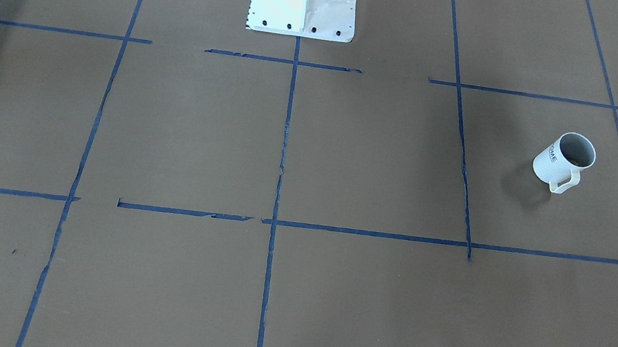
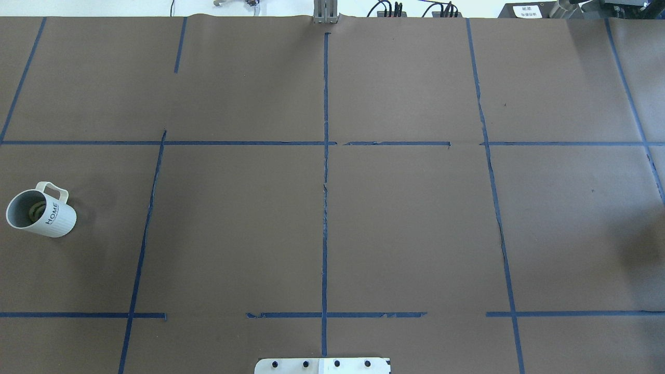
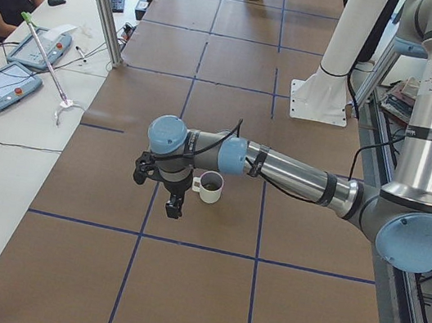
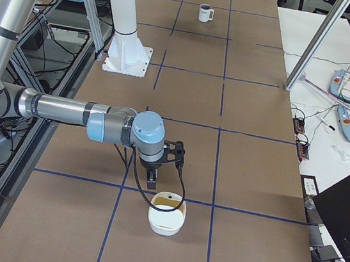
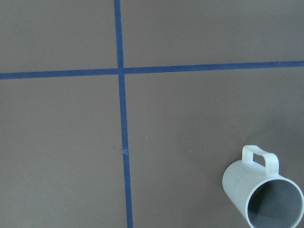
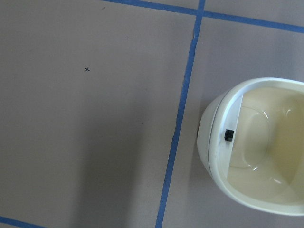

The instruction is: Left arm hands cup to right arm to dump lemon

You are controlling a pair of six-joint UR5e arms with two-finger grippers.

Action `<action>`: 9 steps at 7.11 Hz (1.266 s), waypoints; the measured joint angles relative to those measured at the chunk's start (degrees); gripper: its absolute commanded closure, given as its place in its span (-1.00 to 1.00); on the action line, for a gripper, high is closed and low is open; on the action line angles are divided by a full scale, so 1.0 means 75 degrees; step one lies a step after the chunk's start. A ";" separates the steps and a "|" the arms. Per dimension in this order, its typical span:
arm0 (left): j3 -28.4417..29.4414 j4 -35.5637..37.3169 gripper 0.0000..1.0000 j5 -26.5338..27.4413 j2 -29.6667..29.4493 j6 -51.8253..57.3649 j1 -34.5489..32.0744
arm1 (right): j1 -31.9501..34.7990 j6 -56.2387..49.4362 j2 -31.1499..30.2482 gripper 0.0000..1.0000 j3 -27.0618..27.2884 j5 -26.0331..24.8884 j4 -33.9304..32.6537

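Left gripper (image 3: pixel 174 206) is hanging above the worktop (image 2: pixel 415 234), just beside the cup (image 3: pixel 210 186) on its operator side, not touching it. Its fingers are standing wide open and are not gripping anything. Left arm (image 3: pixel 281 168) is stretching out low and level from the robot-side edge.

Right gripper (image 4: pixel 151 181) is hanging near the worktop's right end edge, just beside a glossy cream bowl (image 4: pixel 163 229). It is wide open too. Right arm (image 4: pixel 61 111) is also reaching out level.

The cup is standing upright toward the left end edge, long axis vertical, mouth facing up. Its loop handle (image 2: pixel 53 190) is pointing to the operator-side edge. It is a white smooth cylinder, grey inside, with "HOME" on the wall. The lemon (image 2: pixel 35 212) is lying at its bottom, dull yellow-green and partly shaded.

The worktop is showing matte brown paper gridded with blue tape (image 2: pixel 324 208).
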 measured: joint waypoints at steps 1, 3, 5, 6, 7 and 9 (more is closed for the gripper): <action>-0.0071 -0.0024 -1.00 -0.0008 0.0105 -0.0004 0.0004 | 0.0000 -0.0002 -0.0013 -1.00 -0.0039 0.0029 0.0239; -0.0252 -0.0069 -1.00 -0.0100 0.0205 -0.0013 0.0015 | -0.0001 0.0021 -0.0055 -1.00 -0.0062 0.0138 0.0446; -0.0437 -0.0082 -1.00 -0.0552 0.0222 -0.0019 0.0026 | -0.0001 0.0075 -0.0079 -1.00 -0.0070 0.0162 0.0696; -0.0524 -0.0093 -1.00 -0.0666 0.0225 -0.0142 0.0108 | -0.0005 0.0093 -0.0084 -1.00 -0.0074 0.0167 0.0756; -0.0581 -0.0285 -1.00 -0.0686 0.0228 -0.0528 0.0426 | -0.0009 0.0103 -0.0087 -1.00 -0.0073 0.0172 0.0776; -0.0632 -0.1876 -1.00 -0.0245 0.0534 -0.2158 0.1494 | -0.0012 0.0105 -0.0088 -1.00 -0.0056 0.0282 0.0868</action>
